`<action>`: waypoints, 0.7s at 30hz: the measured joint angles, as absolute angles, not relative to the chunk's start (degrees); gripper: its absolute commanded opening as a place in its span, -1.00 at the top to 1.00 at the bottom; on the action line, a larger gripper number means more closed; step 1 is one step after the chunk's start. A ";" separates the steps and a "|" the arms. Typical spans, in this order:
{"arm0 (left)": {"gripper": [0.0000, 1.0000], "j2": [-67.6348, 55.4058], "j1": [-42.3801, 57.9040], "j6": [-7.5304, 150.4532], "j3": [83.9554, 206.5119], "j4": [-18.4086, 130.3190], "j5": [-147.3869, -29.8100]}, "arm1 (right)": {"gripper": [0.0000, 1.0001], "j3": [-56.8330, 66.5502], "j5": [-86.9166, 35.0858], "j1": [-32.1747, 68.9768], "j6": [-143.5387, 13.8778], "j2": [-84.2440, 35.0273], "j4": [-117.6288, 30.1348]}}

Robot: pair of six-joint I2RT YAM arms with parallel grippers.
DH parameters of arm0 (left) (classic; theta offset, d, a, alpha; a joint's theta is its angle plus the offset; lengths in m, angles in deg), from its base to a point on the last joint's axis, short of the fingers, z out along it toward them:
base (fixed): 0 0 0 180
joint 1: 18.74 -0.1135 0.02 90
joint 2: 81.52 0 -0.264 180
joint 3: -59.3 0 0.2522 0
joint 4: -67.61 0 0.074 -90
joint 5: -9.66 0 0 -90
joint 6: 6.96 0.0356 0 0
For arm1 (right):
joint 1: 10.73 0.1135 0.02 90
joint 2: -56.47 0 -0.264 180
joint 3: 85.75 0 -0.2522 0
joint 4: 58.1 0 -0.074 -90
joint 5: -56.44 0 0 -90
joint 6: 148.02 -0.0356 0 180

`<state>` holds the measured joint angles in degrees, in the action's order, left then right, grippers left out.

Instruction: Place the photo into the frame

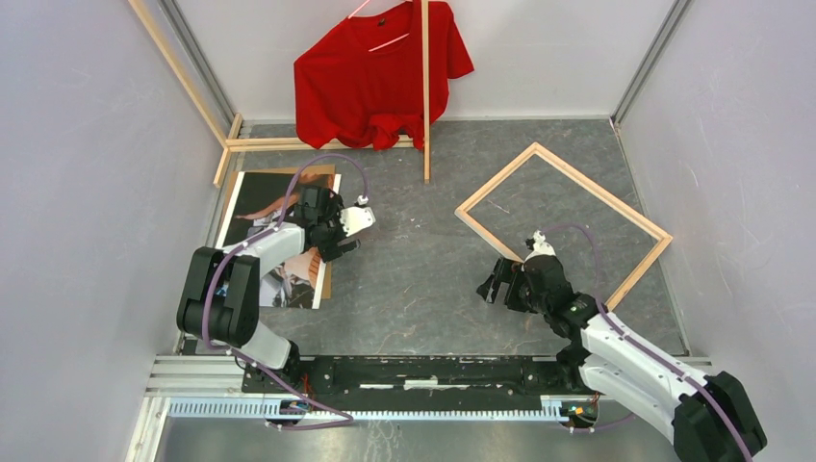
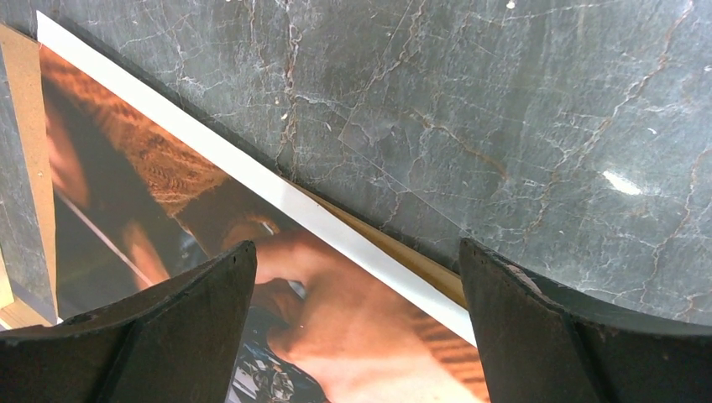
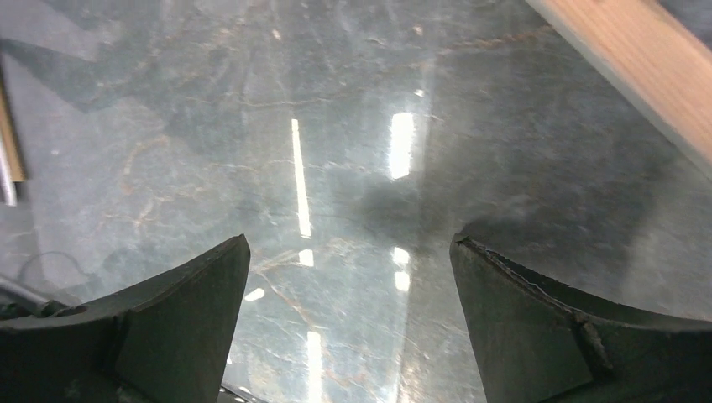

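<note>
The grey table [image 1: 414, 289] is the biggest thing under me. On its right side the frame [image 1: 597, 187] lies flat, wood side up, turned like a diamond. The photo [image 1: 258, 194] lies picture-up on the far left, well apart from the frame, on a brown cardboard sheet [image 2: 424, 267] that peeks out along its edge. My left claw [image 2: 354, 246] hangs spread wide and empty, straddling that white-bordered edge. My right claw [image 3: 348, 239] is spread and empty too, over bare table just beside the frame. I judge the job is lifting the print. I should come down low, catch only the paper edge, leave the cardboard behind, and pinch gently so it doesn't crease.
</note>
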<state>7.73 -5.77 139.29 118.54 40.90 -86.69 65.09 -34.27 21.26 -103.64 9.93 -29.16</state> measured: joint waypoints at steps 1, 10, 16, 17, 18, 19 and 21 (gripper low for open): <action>-0.93 7.82 -5.77 139.29 118.54 40.88 -86.71 | -0.96 66.08 -33.26 21.11 -104.21 9.73 -31.65; -0.88 9.02 -5.90 139.36 118.93 42.28 -85.11 | -0.96 69.07 -26.84 21.87 -109.32 2.17 -50.34; -0.87 9.02 -5.57 139.36 118.84 42.30 -84.68 | -0.96 70.03 -21.39 23.29 -114.07 -3.82 -60.31; -0.87 8.98 -5.55 139.36 118.82 42.32 -84.63 | -0.96 70.25 -20.74 23.43 -114.68 -4.32 -61.47; -0.87 8.93 -5.48 139.36 118.73 42.37 -84.57 | -0.96 70.45 -20.17 23.58 -115.40 -4.80 -62.56; -0.87 8.89 -5.46 139.36 118.67 42.41 -84.50 | -0.96 70.65 -19.75 23.69 -115.99 -5.11 -63.63; -0.87 8.78 -5.39 139.36 118.43 42.63 -84.48 | -0.96 70.80 -19.01 23.78 -116.97 -5.79 -65.18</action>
